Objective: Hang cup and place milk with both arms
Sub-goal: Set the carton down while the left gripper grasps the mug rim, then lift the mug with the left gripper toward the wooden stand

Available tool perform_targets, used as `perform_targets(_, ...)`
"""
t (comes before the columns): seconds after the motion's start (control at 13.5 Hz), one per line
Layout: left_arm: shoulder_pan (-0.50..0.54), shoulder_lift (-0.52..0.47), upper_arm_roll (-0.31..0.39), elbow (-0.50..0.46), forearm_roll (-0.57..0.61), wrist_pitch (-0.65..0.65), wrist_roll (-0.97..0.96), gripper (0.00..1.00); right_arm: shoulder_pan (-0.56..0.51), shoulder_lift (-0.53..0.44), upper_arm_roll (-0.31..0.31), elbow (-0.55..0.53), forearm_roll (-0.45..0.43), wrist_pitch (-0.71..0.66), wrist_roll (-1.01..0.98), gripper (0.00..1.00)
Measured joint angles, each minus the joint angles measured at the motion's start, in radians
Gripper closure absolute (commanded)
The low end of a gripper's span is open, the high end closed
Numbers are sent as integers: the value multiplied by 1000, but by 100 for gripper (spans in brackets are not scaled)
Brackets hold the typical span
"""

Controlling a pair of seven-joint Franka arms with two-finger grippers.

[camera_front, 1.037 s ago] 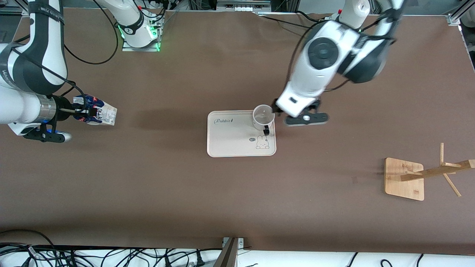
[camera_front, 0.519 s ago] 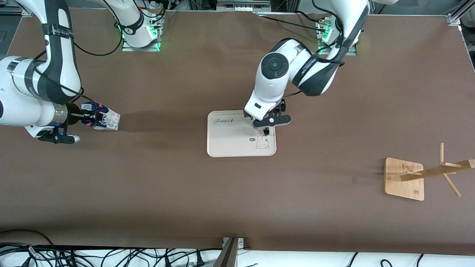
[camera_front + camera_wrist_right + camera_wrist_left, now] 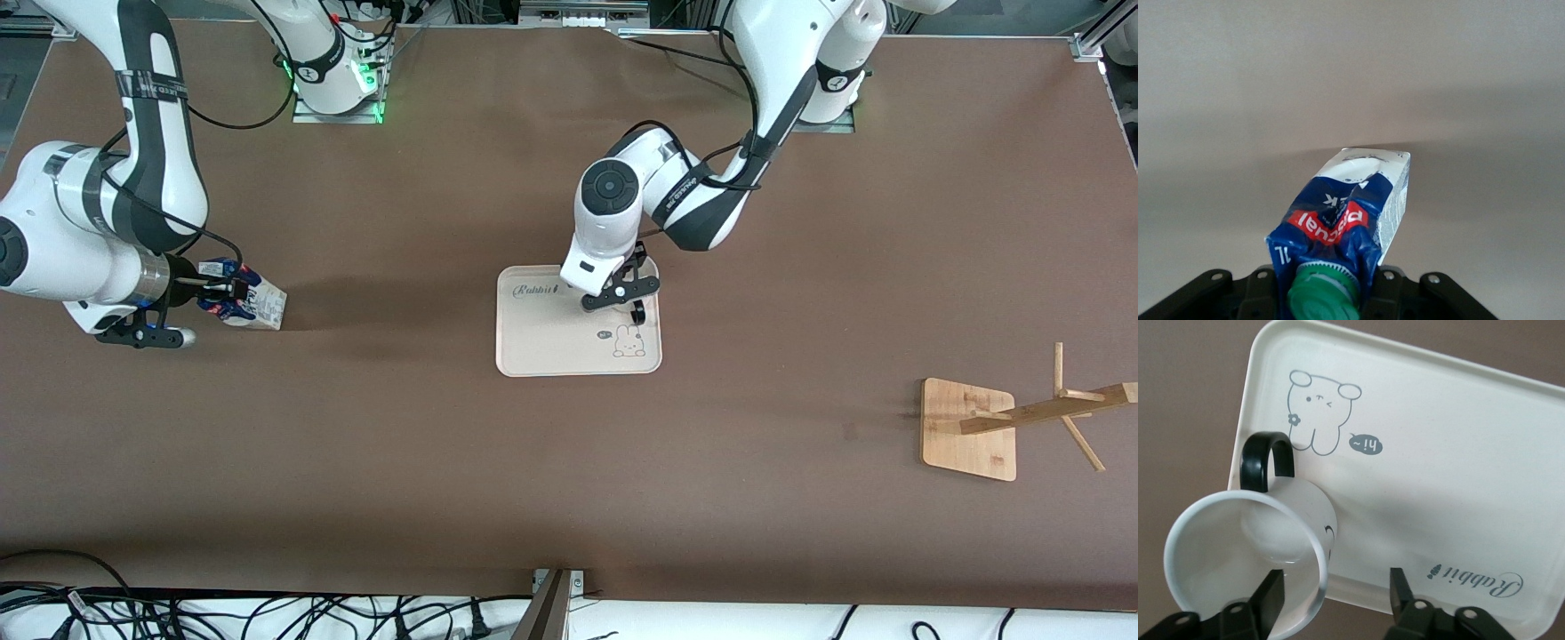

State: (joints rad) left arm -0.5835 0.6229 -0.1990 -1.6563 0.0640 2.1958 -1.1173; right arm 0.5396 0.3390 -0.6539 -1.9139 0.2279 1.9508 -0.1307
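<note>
**Cup rim between the left claw's fingers, handle pointing away**

Cup (image 3: 1248, 563) stands upright on the cream tray (image 3: 542, 342) at mid-table, in the corner toward the left arm's end. The left claw (image 3: 1335, 600) straddles its wall from above: one finger (image 3: 1269, 599) inside the rim, the other outside, spread and not yet pinching. The black loop handle (image 3: 1266, 453) sticks out away from the claw, toward the rabbit drawing. The right claw (image 3: 233, 289) is pinching the tilted milk (image 3: 1348, 210) near its green cap, low over the table at the right arm's end. The wooden rack (image 3: 1022, 418) stands well apart.
</note>
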Motion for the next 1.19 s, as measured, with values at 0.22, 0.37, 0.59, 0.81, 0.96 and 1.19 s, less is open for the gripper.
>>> perform_targets(0.22, -3, 13, 1, 0, 0, 0, -10, 100, 0, 0, 2, -36, 2, 47, 0, 8)
perform_targets(0.37, -3, 13, 3, 1, 0, 0, -10, 100, 2, -1, 3, -37, 15, 48, 0, 0)
perform_targets(0.59, -3, 11, 4, 15, 0, -1, -11, 100, 4, -1, 5, -35, 37, 43, -1, 0)
perform_targets(0.81, 2, -39, 10, 62, 1, -69, -11, 100, 4, -7, 4, -23, 38, 1, -1, 0)
perform_targets(0.96, 26, -96, 20, 127, 2, -181, 12, 100, 4, -17, 3, -14, 38, -11, -1, 0)
perform_targets(1.19, 121, -153, 26, 262, 4, -371, 195, 100, 4, -23, -27, 18, 38, -76, -30, 0)
